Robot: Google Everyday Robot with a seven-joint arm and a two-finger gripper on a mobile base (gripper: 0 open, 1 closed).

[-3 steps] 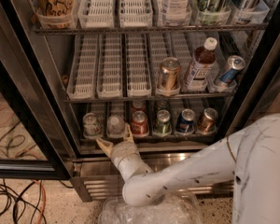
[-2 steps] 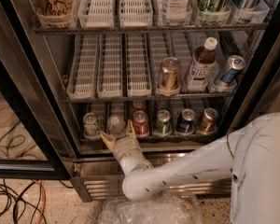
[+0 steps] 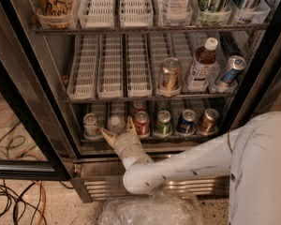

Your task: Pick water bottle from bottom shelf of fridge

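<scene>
The water bottle (image 3: pixel 116 123), small and clear with a pale cap, stands in the second lane from the left on the bottom shelf (image 3: pixel 178 138) of the fridge (image 3: pixel 49 78). My gripper (image 3: pixel 117 130) reaches in from below at the shelf's front edge. It is open, with one tan finger left of the bottle and the other (image 3: pixel 130 123) on its right, next to a red can (image 3: pixel 141 123). The white arm (image 3: pixel 187 163) runs off to the lower right.
A clear container with a silvery top (image 3: pixel 90 124) stands left of the bottle. Green (image 3: pixel 163 123), blue (image 3: pixel 185 121) and bronze (image 3: pixel 207 120) cans fill the lanes to the right. The black-framed door (image 3: pixel 18 125) hangs open at left, cables (image 3: pixel 14 205) lie on the floor, and crumpled plastic (image 3: pixel 150 210) sits below.
My gripper has moved forward into the bottom shelf, so its fingers now straddle the water bottle.
</scene>
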